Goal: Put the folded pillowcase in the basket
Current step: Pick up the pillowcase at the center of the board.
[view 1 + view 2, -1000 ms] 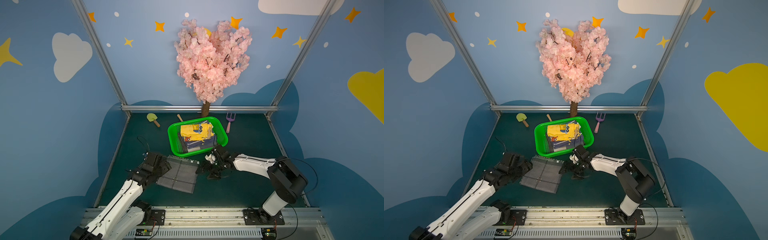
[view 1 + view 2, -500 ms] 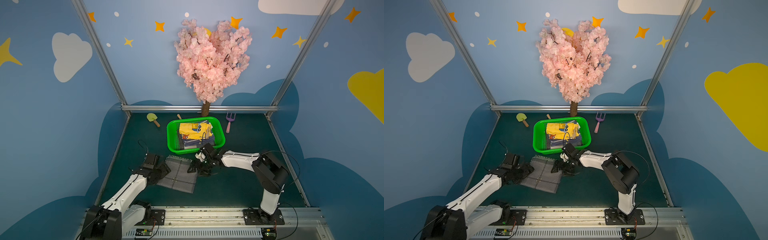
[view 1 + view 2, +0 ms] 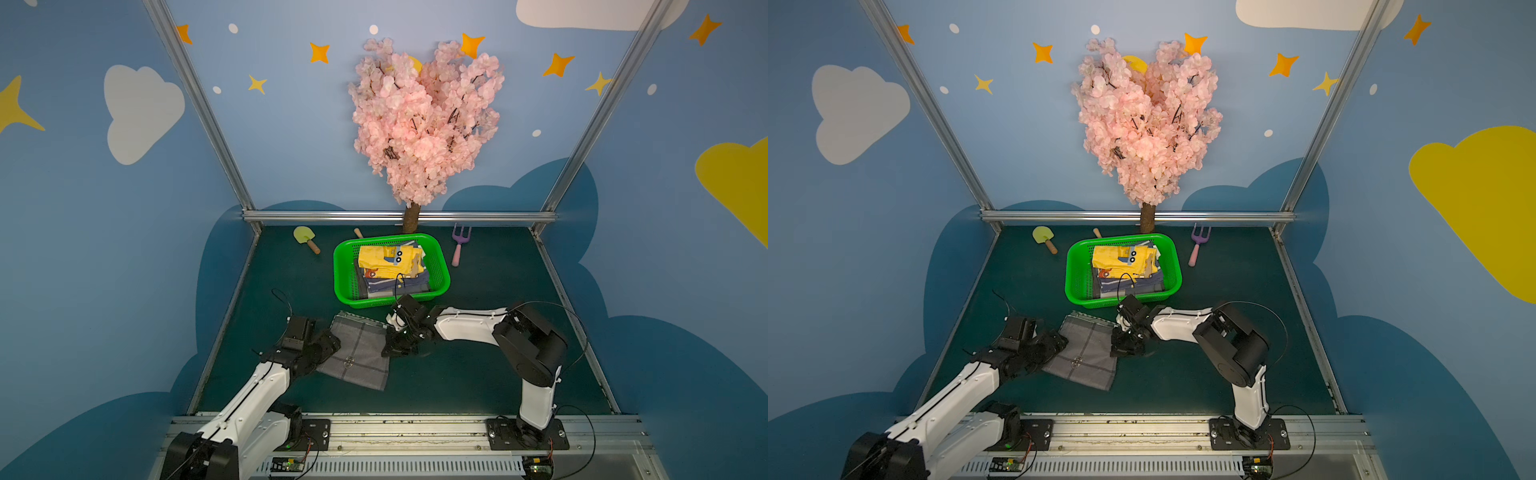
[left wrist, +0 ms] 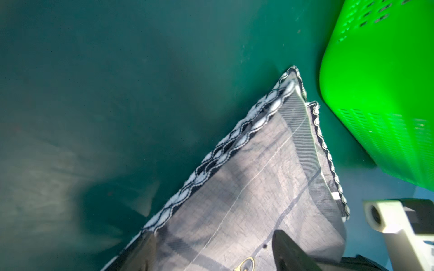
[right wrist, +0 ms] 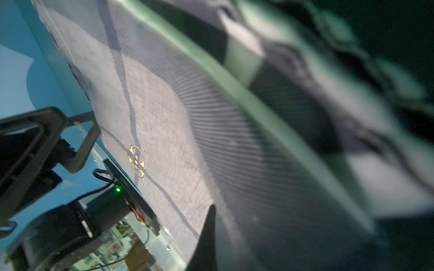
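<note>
The folded pillowcase (image 3: 357, 353) (image 3: 1086, 353) is a grey plaid cloth lying flat on the dark green table, just in front of the basket. The bright green basket (image 3: 341, 270) (image 3: 1074, 270) holds folded clothes. My left gripper (image 3: 328, 345) (image 3: 1054, 340) is low at the pillowcase's left edge, open. In the left wrist view (image 4: 216, 258) its two fingers stand wide apart with the cloth (image 4: 246, 187) between them. My right gripper (image 3: 392, 347) (image 3: 1121, 347) is at the cloth's right edge, shut on it. The right wrist view (image 5: 210, 225) is filled by the cloth (image 5: 164, 117), blurred.
Yellow and blue folded clothes (image 3: 388, 259) fill the basket. A pink blossom tree (image 3: 419, 124) stands behind it at the back rail. A toy shovel (image 3: 305, 240) lies at the back left and a purple toy fork (image 3: 458, 245) to the basket's right.
My right gripper has slid left onto the pillowcase's right edge and shut there. The left arm has stretched out lower along the cloth's left edge, its jaws still wide.
</note>
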Tool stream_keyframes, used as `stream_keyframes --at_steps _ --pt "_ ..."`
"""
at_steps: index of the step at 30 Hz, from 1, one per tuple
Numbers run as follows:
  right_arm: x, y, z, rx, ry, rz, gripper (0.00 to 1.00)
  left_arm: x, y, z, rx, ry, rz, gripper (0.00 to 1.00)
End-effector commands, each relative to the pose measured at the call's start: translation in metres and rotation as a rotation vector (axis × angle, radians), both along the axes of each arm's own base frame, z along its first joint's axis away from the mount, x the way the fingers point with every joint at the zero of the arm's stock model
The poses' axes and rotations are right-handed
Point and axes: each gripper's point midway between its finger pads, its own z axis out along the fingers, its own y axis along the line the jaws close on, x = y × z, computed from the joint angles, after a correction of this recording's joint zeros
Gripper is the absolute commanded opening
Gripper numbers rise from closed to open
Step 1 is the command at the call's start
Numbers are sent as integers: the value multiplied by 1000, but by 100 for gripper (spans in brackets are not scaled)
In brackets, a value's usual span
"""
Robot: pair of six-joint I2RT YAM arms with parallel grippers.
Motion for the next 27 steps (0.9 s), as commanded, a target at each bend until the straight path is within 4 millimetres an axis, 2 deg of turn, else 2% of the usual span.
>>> stream_keyframes --at_steps 1,6,10,13,15,18,20,23,27 --pt "-12 -6 -6 -48 -1 26 0 -29 -2 -12 -37 82 2 80" --pt "-21 -7 15 -65 -49 82 0 -32 -3 13 -57 -1 2 80" --pt "-21 -12 52 -89 -140 139 0 -25 -7 35 -72 -60 -18 81" --pt "-14 -18 84 -98 -221 178 0 -16 -18 46 -108 -72 -68 82" --pt "-10 -20 106 -86 -261 202 0 -9 -33 53 -169 -76 -121 83" --pt "-4 -21 127 -75 -291 233 0 1 -45 57 -207 -70 -173 85" --pt "-3 -22 132 -76 -290 251 0 8 -46 59 -188 -72 -190 85" --pt "-3 -24 128 -74 -264 257 0 15 -49 56 -191 -77 -204 86" --pt "-4 -25 121 -79 -239 262 0 18 -61 38 -262 -56 -224 98"
